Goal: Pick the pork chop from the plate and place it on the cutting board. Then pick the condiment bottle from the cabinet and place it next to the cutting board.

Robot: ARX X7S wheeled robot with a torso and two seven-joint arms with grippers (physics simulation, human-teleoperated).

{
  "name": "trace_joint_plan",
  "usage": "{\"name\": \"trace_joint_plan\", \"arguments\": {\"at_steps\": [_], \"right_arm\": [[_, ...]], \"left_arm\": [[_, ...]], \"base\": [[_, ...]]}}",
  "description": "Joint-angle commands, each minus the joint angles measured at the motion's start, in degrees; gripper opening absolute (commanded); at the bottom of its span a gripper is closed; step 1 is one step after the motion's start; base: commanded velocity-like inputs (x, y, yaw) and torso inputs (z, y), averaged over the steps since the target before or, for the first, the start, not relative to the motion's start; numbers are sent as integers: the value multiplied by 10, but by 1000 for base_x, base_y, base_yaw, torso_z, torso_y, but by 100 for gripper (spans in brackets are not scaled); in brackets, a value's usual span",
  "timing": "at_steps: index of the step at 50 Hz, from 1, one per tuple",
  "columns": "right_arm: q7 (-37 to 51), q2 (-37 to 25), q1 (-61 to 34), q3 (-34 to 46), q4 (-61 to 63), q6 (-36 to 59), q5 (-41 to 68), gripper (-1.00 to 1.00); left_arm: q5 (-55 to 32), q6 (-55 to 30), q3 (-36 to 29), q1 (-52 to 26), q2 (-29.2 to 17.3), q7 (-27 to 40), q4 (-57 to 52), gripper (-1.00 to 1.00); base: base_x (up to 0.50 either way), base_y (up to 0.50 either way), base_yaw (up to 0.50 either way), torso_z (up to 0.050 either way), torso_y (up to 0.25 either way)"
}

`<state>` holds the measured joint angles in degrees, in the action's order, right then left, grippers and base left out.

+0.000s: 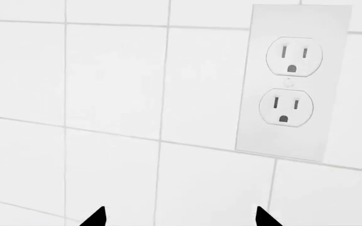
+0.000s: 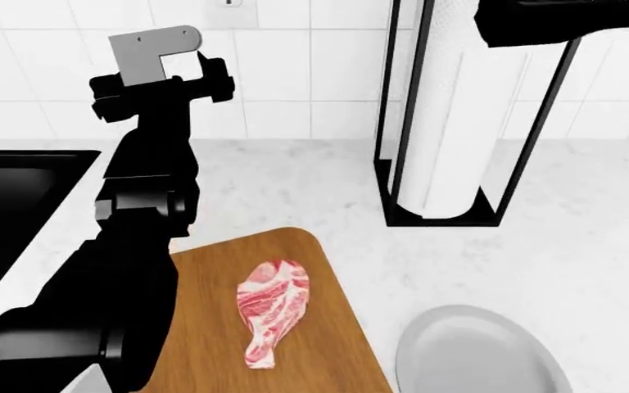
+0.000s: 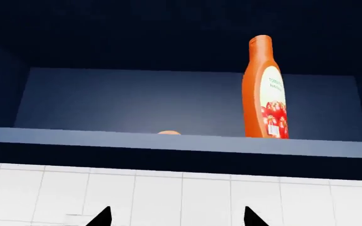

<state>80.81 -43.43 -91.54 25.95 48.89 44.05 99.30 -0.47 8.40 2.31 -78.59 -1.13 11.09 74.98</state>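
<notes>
The pork chop (image 2: 271, 309) lies on my cutting board (image 2: 210, 327), narrow end toward me, well inside the board's right edge. The grey plate (image 2: 478, 354) sits near right, apart from the board, with bare marble counter (image 2: 576, 246) between and beyond. A paper-towel roll (image 2: 457, 123) in its black wire stand (image 2: 396, 164) blocks the far right; a dark sink (image 2: 9, 205) is at left. The condiment bottle (image 3: 265, 89) stands upright on the cabinet shelf (image 3: 181, 141), above the tiled wall (image 3: 181, 197). My left gripper (image 1: 179, 217) faces tiles and an outlet (image 1: 291, 80), tips spread, holding nothing. My right gripper (image 3: 176, 217) is likewise parted and empty, below the shelf
</notes>
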Motion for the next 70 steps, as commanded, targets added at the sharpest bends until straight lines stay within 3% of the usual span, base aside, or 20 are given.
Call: {"name": "trace_joint_plan", "arguments": {"at_steps": [1, 12, 27, 36, 45, 60, 66, 70], "right_arm": [[91, -91, -192, 227, 31, -124, 72, 100], [91, -129, -432, 422, 55, -228, 136, 100], [92, -174, -434, 272, 53, -157, 212, 100], [92, -157, -434, 225, 27, -136, 223, 100], [92, -97, -434, 165, -56, -47, 224, 100], [92, 70, -435, 11, -273, 223, 176, 100], [83, 180, -434, -123, -352, 364, 98, 100], [-5, 235, -434, -197, -380, 445, -35, 100]], "left_arm": [[2, -3, -4, 0, 0, 2, 0, 100], [3, -5, -11, 0, 1, 3, 0, 100], [2, -5, -20, 0, 1, 8, 0, 100], [1, -6, -26, 0, 1, 12, 0, 100], [1, -5, -30, 1, 1, 13, 0, 100], [-1, -7, -34, 0, 0, 14, 0, 100], [0, -7, -35, 1, 1, 14, 0, 100], [0, -9, -36, 0, 1, 14, 0, 100]], "base": [[0, 0, 0, 0, 0], [0, 0, 0, 0, 0], [0, 0, 0, 0, 0], [0, 0, 0, 0, 0], [0, 0, 0, 0, 0], [0, 0, 0, 0, 0], [0, 0, 0, 0, 0], [0, 0, 0, 0, 0]]}}
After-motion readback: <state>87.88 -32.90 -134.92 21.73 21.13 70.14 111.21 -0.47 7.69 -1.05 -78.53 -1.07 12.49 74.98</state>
